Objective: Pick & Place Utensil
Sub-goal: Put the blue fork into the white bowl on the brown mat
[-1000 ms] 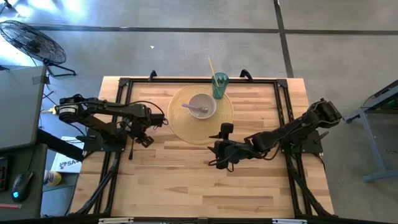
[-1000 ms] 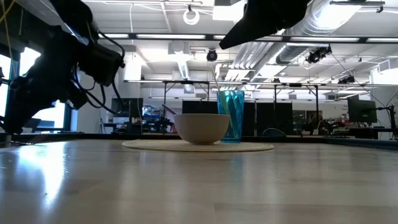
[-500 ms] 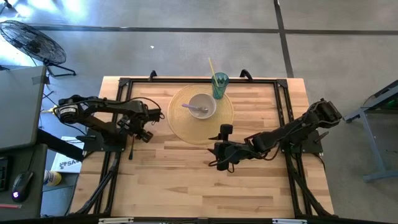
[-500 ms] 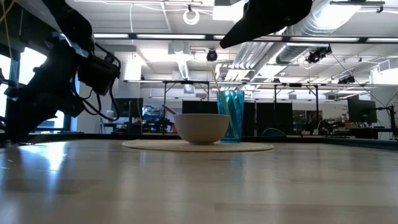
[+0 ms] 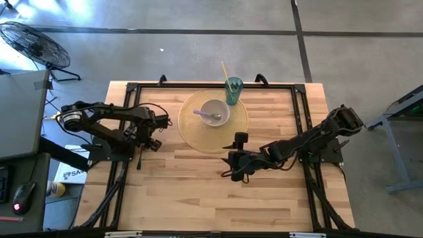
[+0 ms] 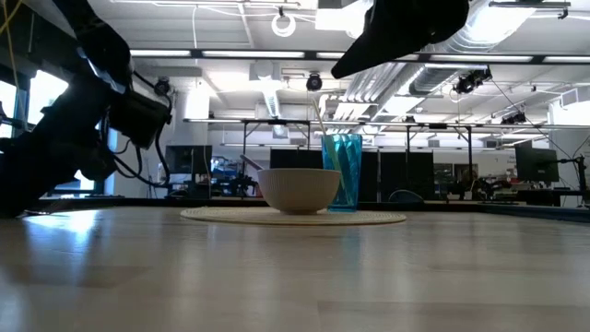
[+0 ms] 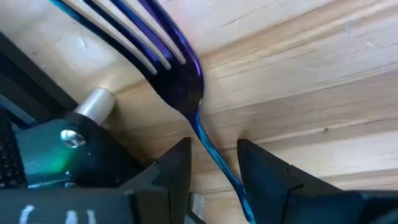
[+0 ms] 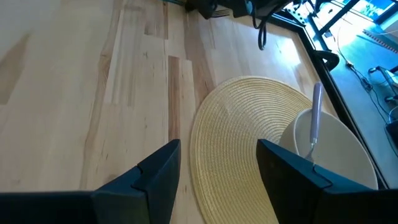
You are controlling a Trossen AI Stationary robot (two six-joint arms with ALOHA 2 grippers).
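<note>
A white box (image 5: 68, 173) on the floor just off the table's left edge carries dark lettering, of which only "SA" can be made out in the high view; no other writing is legible. The left arm reaches from its base at the table's left side toward the middle, its forearm lying low and roughly parallel to the table's back edge, with the left gripper (image 5: 151, 135) over the bare wood just beside the black frame rail, to the left of the round woven placemat (image 5: 192, 132). In the left wrist view the two dark fingers (image 7: 177, 171) stand slightly apart, either side of the thin handle of a purple-blue fork (image 7: 180, 84); the handle runs down between them, but whether they pinch it cannot be told. The fork's tines point away from the gripper, over the wood next to a silver bolt (image 7: 94, 102) on the frame. The right arm stretches from the table's right side in a long low line toward the centre, and the right gripper (image 5: 236, 155) hovers at the near edge of the placemat with its fingers (image 8: 163, 168) partly open. On the placemat sits a white bowl (image 5: 215, 112) with a pale purple utensil (image 5: 202, 114) resting in it, and a teal cup (image 5: 233, 90) holding a yellow straw (image 5: 225, 70) stands just behind the bowl, at the placemat's far rim.
</note>
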